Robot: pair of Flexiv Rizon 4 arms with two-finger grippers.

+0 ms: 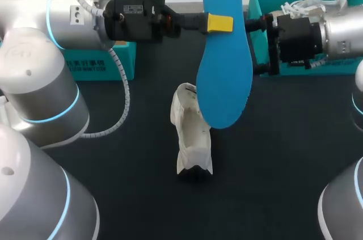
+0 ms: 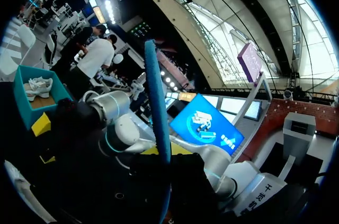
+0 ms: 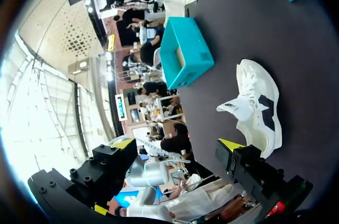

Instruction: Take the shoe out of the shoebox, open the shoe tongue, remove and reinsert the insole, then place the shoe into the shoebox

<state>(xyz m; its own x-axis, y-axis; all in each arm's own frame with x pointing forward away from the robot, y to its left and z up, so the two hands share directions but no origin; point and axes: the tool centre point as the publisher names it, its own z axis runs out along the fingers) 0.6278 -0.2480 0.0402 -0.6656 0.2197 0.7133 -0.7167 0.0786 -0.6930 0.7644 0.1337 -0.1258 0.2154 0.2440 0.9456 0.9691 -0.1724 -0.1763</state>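
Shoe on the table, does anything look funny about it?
Yes. Its blue insole is out, held up in the air by the left gripper above the shoe. Its tongue sticks out too.

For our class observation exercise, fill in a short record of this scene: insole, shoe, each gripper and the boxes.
insole: blue, out of the shoe, held over the table
left gripper: shut on insole
right gripper: open, empty
shoe: white, on the black table, outside both boxes
left shoebox: teal, at the far edge
right shoebox: teal, holds a second shoe
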